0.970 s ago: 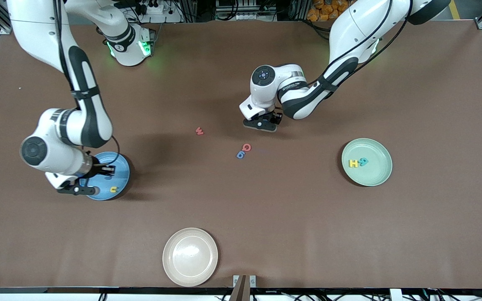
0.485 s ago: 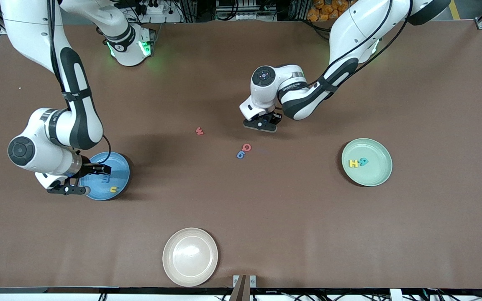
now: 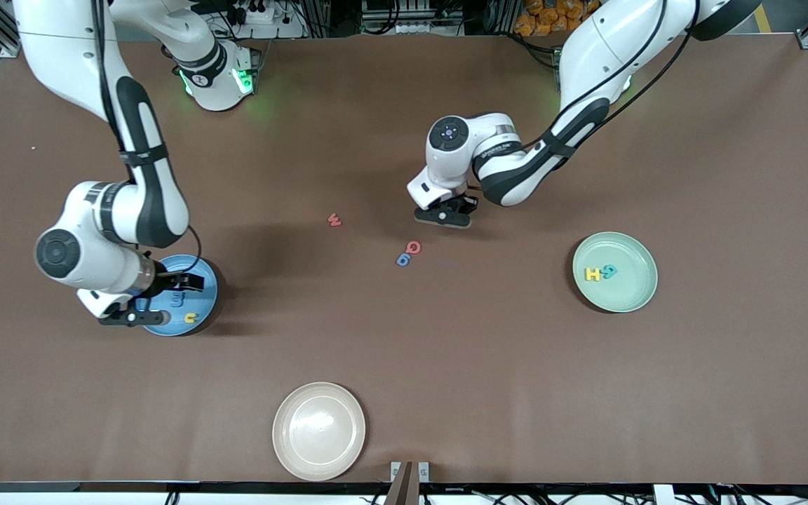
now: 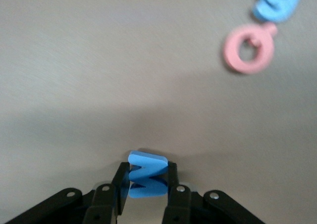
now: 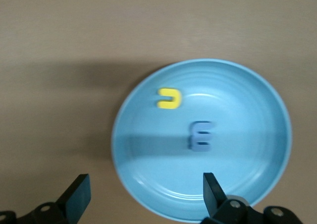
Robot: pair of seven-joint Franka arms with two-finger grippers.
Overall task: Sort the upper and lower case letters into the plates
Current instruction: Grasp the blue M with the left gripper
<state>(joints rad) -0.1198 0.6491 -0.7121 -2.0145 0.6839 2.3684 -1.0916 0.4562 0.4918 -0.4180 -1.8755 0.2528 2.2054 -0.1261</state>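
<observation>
The left hand (image 4: 146, 190) is shut tight on a bright blue letter (image 4: 146, 174), a zigzag shape that could be an M or a W, up above the brown worktop (image 3: 446, 351) near the pink Q (image 3: 413, 247) and the blue g (image 3: 403, 260). Its next job looks like carrying that letter to the right plate. The mint green plate (image 3: 632, 294) holds a yellow H (image 3: 592, 274) and a teal letter (image 3: 609, 271). The right hand (image 5: 143, 196) hangs wide open and empty over the sky blue plate (image 3: 204, 308), where a yellow u (image 5: 169, 98) and a blue E (image 5: 200, 135) lie. A red w (image 3: 334, 220) waits on the worktop. A beige plate (image 3: 319, 431) sits nearest the camera.
</observation>
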